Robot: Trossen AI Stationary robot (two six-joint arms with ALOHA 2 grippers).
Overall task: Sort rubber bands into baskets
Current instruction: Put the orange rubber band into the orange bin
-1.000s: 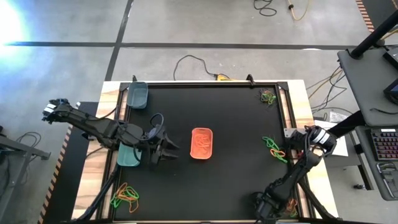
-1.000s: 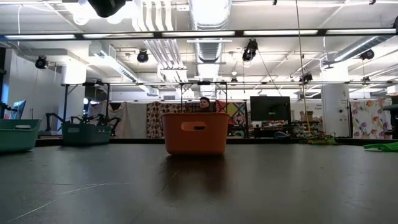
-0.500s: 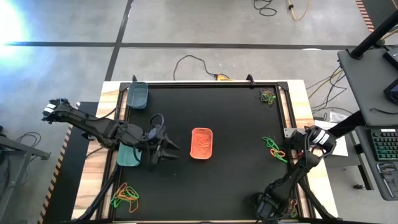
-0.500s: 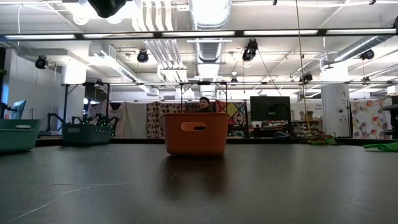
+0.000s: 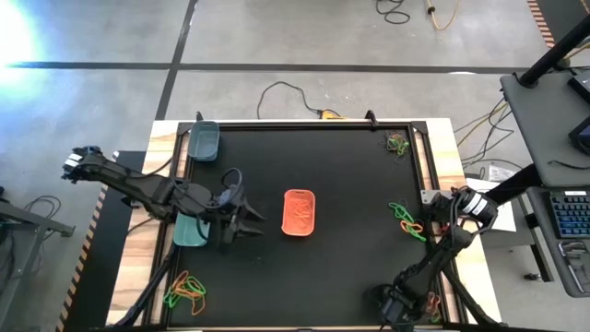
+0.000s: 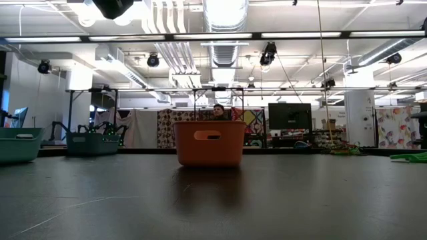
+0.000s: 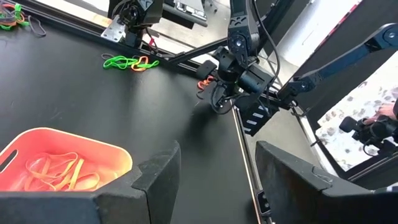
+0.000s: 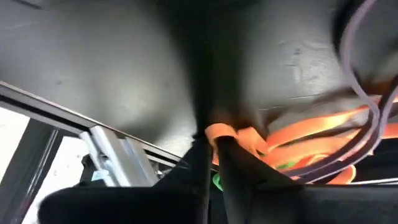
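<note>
High view: left gripper (image 5: 247, 224) hovers left of centre, jaws apart, beside the orange basket (image 5: 299, 212); right gripper (image 5: 406, 304) sits low at the bottom right edge. Right wrist view: fingers pinched together on an orange band (image 8: 233, 134).

a black mat (image 5: 350, 184) covered the wooden table (image 5: 445, 138). cables (image 5: 277, 92) trailed on the grey floor beyond its far edge. a keyboard (image 5: 572, 214) sat on a desk at the right.
</note>
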